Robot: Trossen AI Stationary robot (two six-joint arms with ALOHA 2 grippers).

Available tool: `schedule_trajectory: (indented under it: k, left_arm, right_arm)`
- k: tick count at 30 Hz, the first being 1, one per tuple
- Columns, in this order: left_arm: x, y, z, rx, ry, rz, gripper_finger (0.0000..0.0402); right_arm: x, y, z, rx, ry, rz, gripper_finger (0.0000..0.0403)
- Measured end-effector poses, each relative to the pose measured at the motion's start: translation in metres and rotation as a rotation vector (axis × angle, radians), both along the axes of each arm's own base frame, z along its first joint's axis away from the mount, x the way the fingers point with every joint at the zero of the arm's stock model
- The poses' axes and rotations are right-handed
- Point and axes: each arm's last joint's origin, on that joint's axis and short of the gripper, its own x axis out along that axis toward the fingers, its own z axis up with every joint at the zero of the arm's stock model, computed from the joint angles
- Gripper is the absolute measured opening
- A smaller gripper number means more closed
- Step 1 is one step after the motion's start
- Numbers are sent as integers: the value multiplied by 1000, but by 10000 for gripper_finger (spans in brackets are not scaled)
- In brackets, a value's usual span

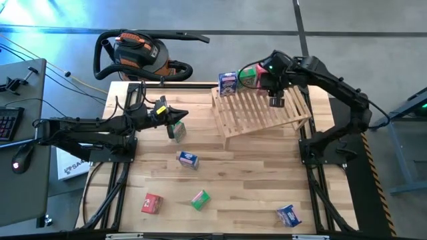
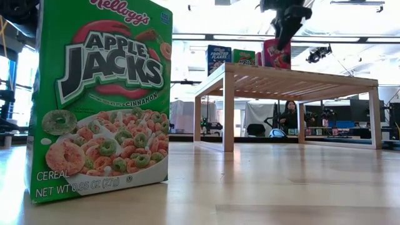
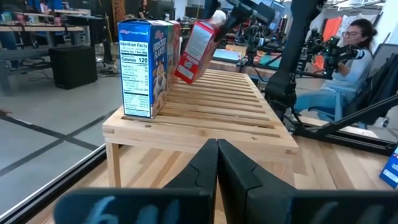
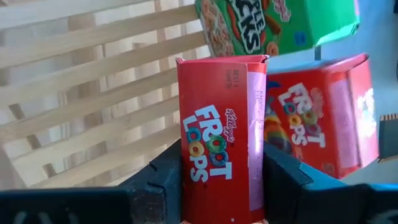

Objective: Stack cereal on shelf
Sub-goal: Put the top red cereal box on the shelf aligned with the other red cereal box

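The slatted wooden shelf (image 1: 263, 110) stands at the far right of the table. On its far edge stand a blue cereal box (image 1: 228, 83), a green one (image 1: 248, 76) and a red one (image 4: 323, 118). My right gripper (image 4: 221, 177) hangs over that edge, shut on a second red box (image 4: 217, 137). My left gripper (image 1: 179, 117) is shut and holds nothing; it is level and points toward the shelf, with a green box (image 1: 177, 132) on the table beside it. My right gripper pinches the red box between its two fingers (image 4: 163, 180), one on each opposite side, at the box's end nearest the wrist (image 4: 214, 199). The fingers slant down from above. The box (image 3: 198, 43) hangs tilted over the slats; whether its lower end touches them cannot be told.
Loose boxes lie on the table: a blue one (image 1: 188, 159) in the middle, a red one (image 1: 152, 203) and a green one (image 1: 199, 199) near the front, and a blue one (image 1: 289, 215) at the front right. A person (image 3: 357, 46) sits beyond the table.
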Motion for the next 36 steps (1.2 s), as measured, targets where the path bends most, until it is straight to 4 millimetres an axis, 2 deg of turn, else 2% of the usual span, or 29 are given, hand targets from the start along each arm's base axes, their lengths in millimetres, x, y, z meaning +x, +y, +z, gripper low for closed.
schedule_trajectory:
  k: [12,22,26,31,34,36]
  left_arm:
    - [0,0,0,-5,0,1,0]
    - [0,0,0,-6,0,1,0]
    - [0,0,0,-7,0,1,0]
    - [0,0,0,7,-2,1,0]
    - [0,0,0,10,0,5,0]
    - [0,0,0,11,0,6,0]
  right_arm:
    - [-1,-4,-1,-29,13,-27,194]
    - [1,-8,3,-118,1,-58,200]
    - [0,-8,13,-162,-26,-72,200]
    - [-9,3,38,-164,-102,-119,200]
    - [-18,12,48,-107,-134,-219,196]
    - [-24,16,47,-52,-126,-313,186]
